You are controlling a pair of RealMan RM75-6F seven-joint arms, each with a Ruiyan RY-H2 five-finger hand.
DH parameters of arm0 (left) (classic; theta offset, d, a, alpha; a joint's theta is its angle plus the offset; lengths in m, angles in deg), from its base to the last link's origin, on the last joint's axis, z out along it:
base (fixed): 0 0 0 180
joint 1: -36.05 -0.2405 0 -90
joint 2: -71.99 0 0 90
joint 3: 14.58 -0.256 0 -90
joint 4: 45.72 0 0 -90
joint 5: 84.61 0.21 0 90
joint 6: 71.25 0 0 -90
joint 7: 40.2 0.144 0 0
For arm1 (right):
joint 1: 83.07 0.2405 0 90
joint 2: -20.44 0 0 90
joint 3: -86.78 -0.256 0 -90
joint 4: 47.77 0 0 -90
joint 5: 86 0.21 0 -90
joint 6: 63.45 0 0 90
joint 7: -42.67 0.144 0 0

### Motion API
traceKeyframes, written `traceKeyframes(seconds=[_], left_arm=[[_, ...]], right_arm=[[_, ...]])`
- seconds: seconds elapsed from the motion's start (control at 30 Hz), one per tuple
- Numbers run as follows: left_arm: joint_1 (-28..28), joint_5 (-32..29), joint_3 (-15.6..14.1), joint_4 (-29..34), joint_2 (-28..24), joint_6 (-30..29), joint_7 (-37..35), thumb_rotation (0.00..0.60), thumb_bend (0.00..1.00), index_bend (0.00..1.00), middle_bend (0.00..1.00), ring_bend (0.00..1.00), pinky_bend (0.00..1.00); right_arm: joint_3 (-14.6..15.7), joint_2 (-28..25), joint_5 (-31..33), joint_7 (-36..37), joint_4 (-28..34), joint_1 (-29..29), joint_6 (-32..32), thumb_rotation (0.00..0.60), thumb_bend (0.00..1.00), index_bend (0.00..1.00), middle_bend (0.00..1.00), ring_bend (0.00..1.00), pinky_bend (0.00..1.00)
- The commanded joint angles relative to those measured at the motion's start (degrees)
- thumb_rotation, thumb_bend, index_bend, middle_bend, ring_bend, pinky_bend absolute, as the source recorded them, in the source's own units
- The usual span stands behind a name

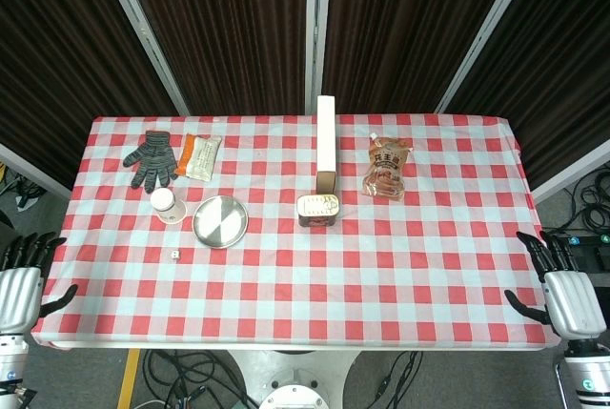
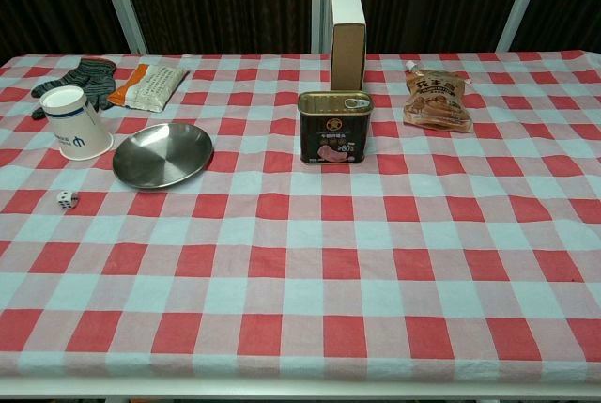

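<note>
Both hands are waiting off the near corners of the bench (image 1: pixel 286 276), one at each side, and neither is touching anything. The left hand (image 1: pixel 21 280) is hanging just past the left edge with its fingers spread apart and nothing in them; the right hand (image 1: pixel 562 290) is sitting the same way past the right edge, fingers splayed and empty. The chest view is not showing either hand. Nearest the left hand is the little die (image 1: pixel 175 255), lying forward and inward of it on the checked cloth, with the steel plate (image 1: pixel 220 221) just beyond the die and the upturned paper cup (image 1: pixel 168 204) beside the plate; the cup is standing mouth down, so what is under it cannot be told, and the plate is holding nothing. Farther back on that side the glove (image 1: pixel 152 158) and the snack packet (image 1: pixel 199 156) are lying side by side. The right hand is standing well apart from everything; the closest thing to it is the pouch (image 1: pixel 387 169), far forward and inward, lying flat with its spout toward the back. Near the middle the tin (image 1: pixel 318 209) is standing upright, lid sealed, and right behind it the tall box (image 1: pixel 326 142) is standing on its long narrow side, its long axis running front to back.
</note>
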Motion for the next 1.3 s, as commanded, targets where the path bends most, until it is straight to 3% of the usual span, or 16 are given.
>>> traceKeyframes(seconds=[0.03, 0.33, 0.63, 0.77, 0.87, 0.93, 1.03, 1.13, 1.3], left_arm=[[-0.22, 0.37, -0.20, -0.17, 0.12, -0.37, -0.10, 0.600, 0.21, 0.21, 0.14, 0.08, 0.07], [-0.51, 1.61, -0.58, -0.40, 0.08, -1.20, -0.85, 0.600, 0.21, 0.21, 0.14, 0.08, 0.07], [3.55, 2.51, 0.45, -0.08, 0.10, 3.52, 0.11, 0.600, 0.21, 0.22, 0.14, 0.08, 0.07], [7.67, 2.92, 1.85, -0.76, 1.43, 7.93, -0.79, 0.600, 0.21, 0.26, 0.25, 0.15, 0.11], [11.39, 3.12, 2.67, -1.84, 2.84, 12.55, -3.33, 0.600, 0.21, 0.31, 0.36, 0.29, 0.26], [13.95, 2.86, 3.06, -2.74, 3.96, 16.16, -5.55, 0.600, 0.21, 0.34, 0.48, 0.44, 0.49], [17.09, 2.15, 3.04, -4.67, 5.54, 21.30, -7.43, 0.600, 0.21, 0.38, 0.59, 0.58, 0.70], [19.85, 0.47, 2.97, -7.58, 8.15, 26.24, -8.11, 0.600, 0.21, 0.40, 0.71, 0.70, 0.83], [22.62, -2.64, 3.32, -11.57, 12.77, 31.27, -10.85, 0.600, 0.21, 0.42, 0.81, 0.80, 0.93]], right_arm=[[0.14, 0.08, -0.34, 0.44, -0.37, -0.35, 0.61, 0.600, 0.14, 0.07, 0.12, 0.00, 0.02], [0.50, 0.10, -1.06, 1.33, -1.15, -1.14, 2.03, 0.600, 0.14, 0.07, 0.13, 0.00, 0.02], [0.11, -0.47, -1.13, 1.07, -1.12, -0.97, 2.21, 0.600, 0.14, 0.07, 0.13, 0.00, 0.03], [-0.35, -0.83, -1.03, 0.57, -0.70, -0.19, 1.42, 0.600, 0.14, 0.07, 0.13, 0.00, 0.03], [-0.59, -1.12, -0.92, 0.12, -0.26, 0.35, 0.73, 0.600, 0.14, 0.07, 0.13, 0.00, 0.03], [-0.68, -1.30, -0.89, -0.17, 0.04, 0.56, 0.51, 0.600, 0.14, 0.07, 0.13, 0.00, 0.03], [-0.78, -1.46, -0.67, -0.51, 0.40, 0.71, 0.25, 0.600, 0.14, 0.07, 0.14, 0.00, 0.04], [-0.87, -1.49, -0.46, -0.81, 0.76, 0.86, -0.01, 0.600, 0.14, 0.07, 0.14, 0.00, 0.04], [-0.89, -1.50, -0.13, -1.41, 1.25, 1.16, -0.67, 0.600, 0.14, 0.07, 0.14, 0.00, 0.05]])
